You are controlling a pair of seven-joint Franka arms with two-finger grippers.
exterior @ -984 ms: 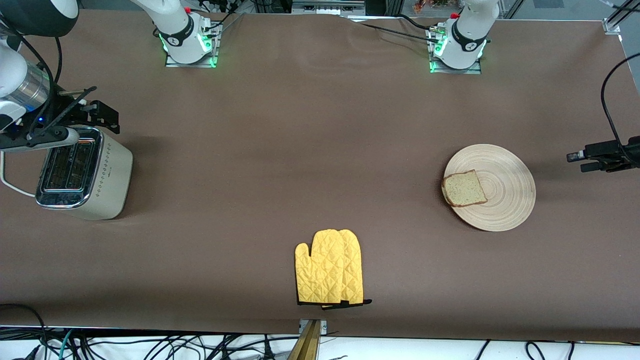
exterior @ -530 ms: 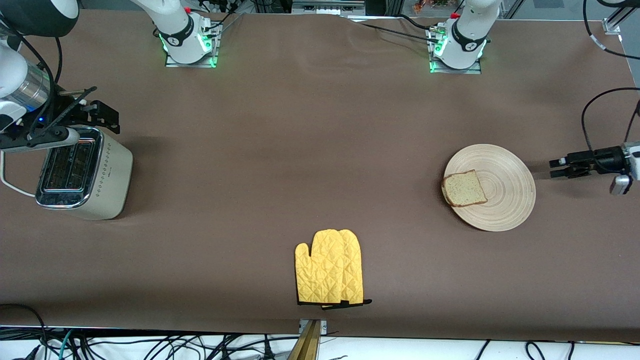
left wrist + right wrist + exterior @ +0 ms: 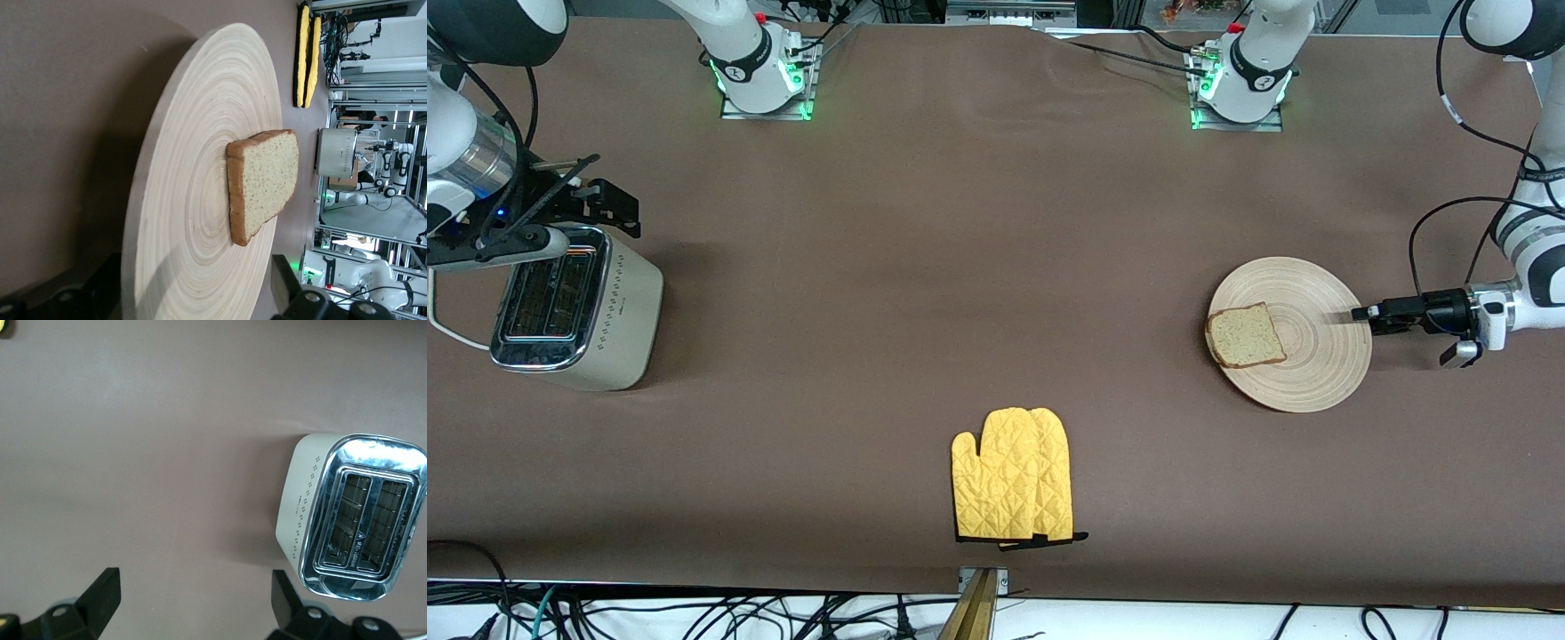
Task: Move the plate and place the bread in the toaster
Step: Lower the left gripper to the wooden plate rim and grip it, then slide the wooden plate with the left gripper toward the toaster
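Since the earlier frames the left gripper (image 3: 1360, 313) has come in low from the left arm's end of the table and now meets the rim of the wooden plate (image 3: 1325, 356), which has slid a little toward the right arm's end, carrying the bread slice (image 3: 1244, 336) with it. In the left wrist view the two fingers (image 3: 287, 287) stand well apart on either side of the plate's edge, not yet clamped on it. Nothing else has shifted: the yellow oven mitt (image 3: 1014, 476) lies nearer the front camera at mid-table, and the toaster (image 3: 578, 311) stands at the right arm's end, both slots empty in the right wrist view.

The right gripper (image 3: 609, 209) waits over the table just beside the toaster, its fingers spread wide with nothing between them.

By my reading the task has barely begun: the plate is only nudged, and the bread remains on it, well apart from the toaster
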